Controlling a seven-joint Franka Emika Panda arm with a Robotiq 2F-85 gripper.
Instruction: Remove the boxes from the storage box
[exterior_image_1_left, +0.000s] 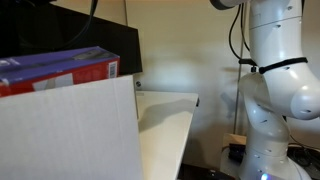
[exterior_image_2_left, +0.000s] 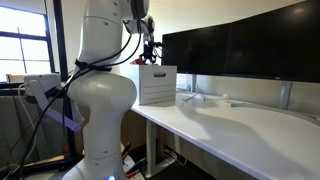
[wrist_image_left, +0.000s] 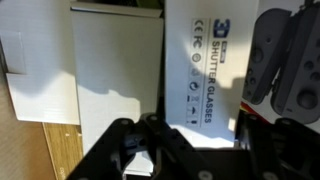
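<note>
End effector (wrist_image_left: 200, 150) points down over shutter-glasses box (wrist_image_left: 205, 70).

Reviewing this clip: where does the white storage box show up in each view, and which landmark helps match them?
Exterior view: the storage box fills the lower left foreground, a blue and red box on top.
Exterior view: the storage box stands small at centre on the white desk.
Wrist view: its walls cannot be picked out; the camera looks down on the shutter glasses box.
Shared landmark: the black monitors, in both exterior views.
</note>
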